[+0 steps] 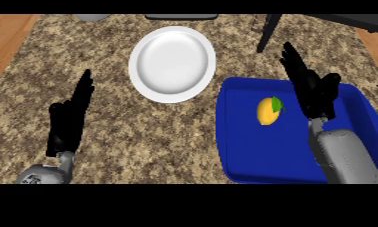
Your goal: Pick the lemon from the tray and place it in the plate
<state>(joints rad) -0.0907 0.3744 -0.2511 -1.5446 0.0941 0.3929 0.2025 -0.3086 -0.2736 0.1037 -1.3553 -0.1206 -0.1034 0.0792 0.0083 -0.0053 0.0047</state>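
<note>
A yellow lemon (268, 111) with a green leaf lies in the blue tray (251, 161) at the right of the counter. Up and left of the tray sits a white plate (172, 64) with nothing on it. My right hand (313, 91) hovers over the tray's right side, just right of the lemon, with straight fingers pointing away from me; it is open and not touching the fruit. At the left, my left hand (69, 119) rests open with fingers up, well apart from the plate.
The granite counter (140, 136) runs between wooden strips at the far left and right edges. A grey object (92, 17) and a dark flat item (181, 17) sit at the back edge. A dark slanted bar (267, 33) stands behind the tray.
</note>
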